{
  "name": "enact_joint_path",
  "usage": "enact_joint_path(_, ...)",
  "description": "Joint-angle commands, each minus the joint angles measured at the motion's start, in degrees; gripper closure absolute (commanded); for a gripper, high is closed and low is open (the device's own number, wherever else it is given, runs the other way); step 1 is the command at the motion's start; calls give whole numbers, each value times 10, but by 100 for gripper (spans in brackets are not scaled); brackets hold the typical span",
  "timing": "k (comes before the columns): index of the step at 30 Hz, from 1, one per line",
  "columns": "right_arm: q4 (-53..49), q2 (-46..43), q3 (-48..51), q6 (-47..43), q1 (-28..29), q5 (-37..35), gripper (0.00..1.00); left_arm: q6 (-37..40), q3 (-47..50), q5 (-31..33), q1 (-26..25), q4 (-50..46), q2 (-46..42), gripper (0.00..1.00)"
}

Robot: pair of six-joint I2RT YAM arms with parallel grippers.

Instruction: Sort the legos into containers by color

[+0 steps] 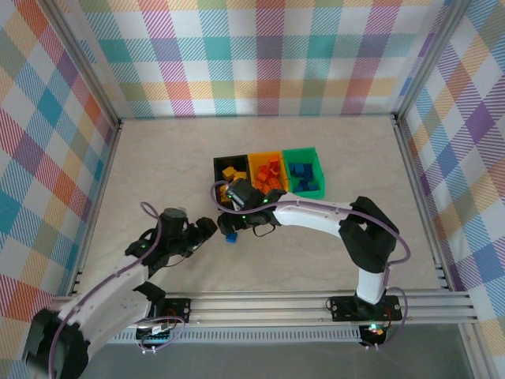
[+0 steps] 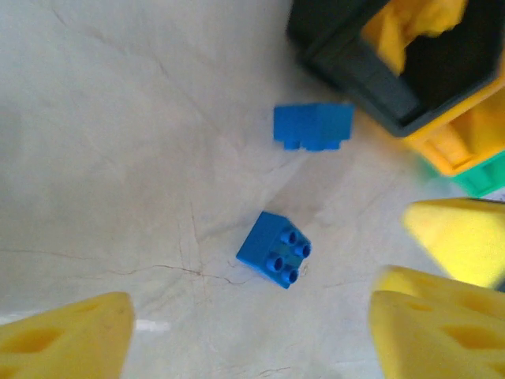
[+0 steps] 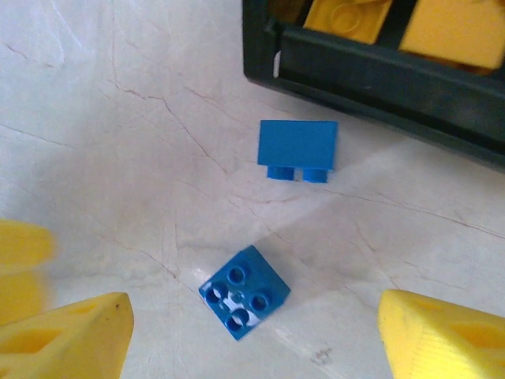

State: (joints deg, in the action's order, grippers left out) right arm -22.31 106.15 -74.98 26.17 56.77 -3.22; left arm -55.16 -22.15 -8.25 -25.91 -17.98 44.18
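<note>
left claw (image 2: pixel 251 328) and right claw (image 3: pixel 254 332) both hang spread apart.

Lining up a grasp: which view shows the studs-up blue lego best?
Right wrist: the studs-up blue lego sits sharp, all four studs clear. Left wrist shows it too, a little softer. In top external it is a tiny blue speck.

We see blue bricks (image 3: pixel 243 292) of smooth, shiny plastic on a matt, stone-patterned table (image 3: pixel 102 142) veined with fine cracks, a black bin (image 3: pixel 379 75) of smooth, faintly glossy plastic, walls (image 1: pixel 268 55) of checked cloth and rails (image 1: pixel 276 304) of dull grey metal.
</note>
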Motion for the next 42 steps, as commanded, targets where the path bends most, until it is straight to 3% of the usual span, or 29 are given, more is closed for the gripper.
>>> enact_joint_path(1,-40,33,-36,3,20,-29,17,23,-31,68,23,-144,-63,9)
enact_joint_path(3,-60,53,-50,10,34,-46,16,31,-40,74,35,-161,-81,1)
enact_joint_path(11,-105,100,-80,29,56,-109,17,37,-53,55,51,-138,-51,0)
enact_joint_path(17,-121,113,-71,37,55,-121,36,55,-69,48,52,-120,-20,0)
enact_joint_path(25,-48,62,8,38,36,-106,60,88,-96,36,53,-94,50,0)
enact_joint_path(31,1,-9,70,37,18,-106,66,137,-125,18,53,-53,144,0)
enact_joint_path(35,7,-75,110,38,-3,-114,67,179,-160,22,22,-27,225,0)
enact_joint_path(38,6,-124,136,37,-26,-114,67,207,-201,81,-41,-28,287,0)
enact_joint_path(42,-2,-183,163,36,-55,-120,67,212,-225,121,-77,7,356,2)
